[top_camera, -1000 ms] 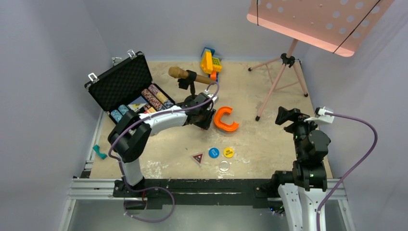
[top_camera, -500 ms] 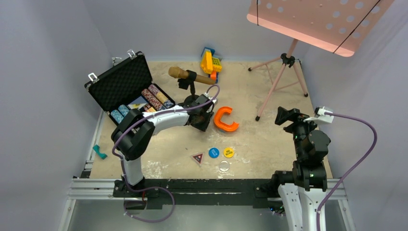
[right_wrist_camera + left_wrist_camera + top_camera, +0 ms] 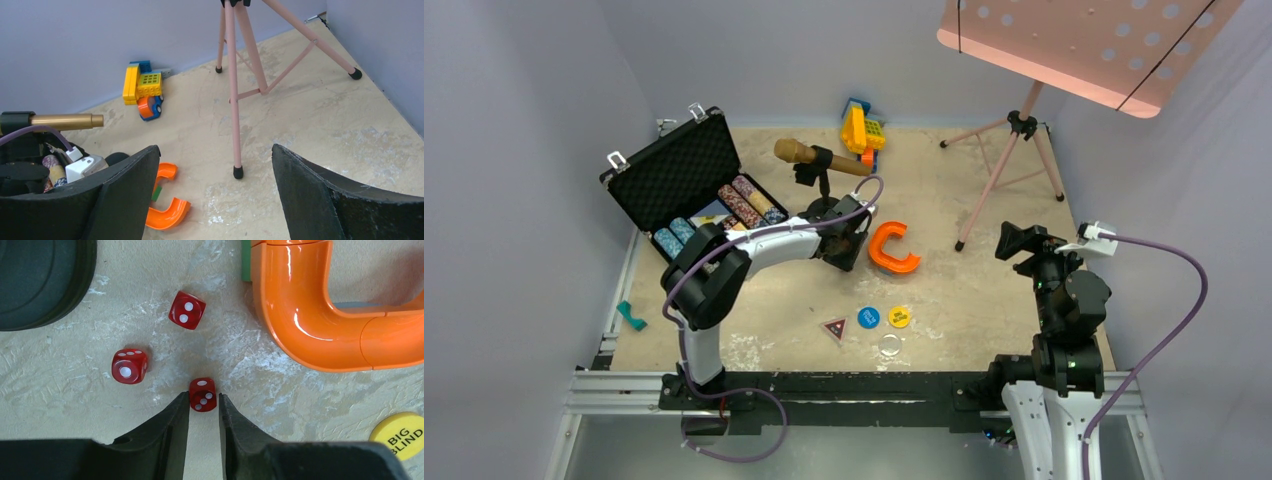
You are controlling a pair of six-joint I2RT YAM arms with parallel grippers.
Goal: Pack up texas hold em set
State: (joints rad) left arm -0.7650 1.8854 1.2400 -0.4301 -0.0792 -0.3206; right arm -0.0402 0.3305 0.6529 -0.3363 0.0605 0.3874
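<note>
The left jaws are reaching down to the tabletop [image 3: 300, 385] and narrowing to about 1 die's width. A red die [image 3: 203, 394] is sitting right between their tips, and both fingers are appearing to touch its sides. It is resting on the tabletop, so I am judging this as the start of a pinch, not a lift. The tips are taking it at their very end, probably because so small a thing is leaving no room for a deeper hold.

A 2nd die [image 3: 129, 366] is lying ahead of the jaws and to their left, and a 3rd die [image 3: 187, 310] is lying farther ahead. Both are sitting apart from the tips, so they are waiting for separate picks. The orange C [image 3: 310, 315] is curving ahead and to the right of the jaws, near but clear of them. The yellow button [image 3: 400, 435] is lying well off to their right.

The case [image 3: 686, 190] is standing open to the left of the left jaws, ready to receive the loose pieces.

The right jaws are hanging wide apart, gripping nothing, well away from the dice.
</note>
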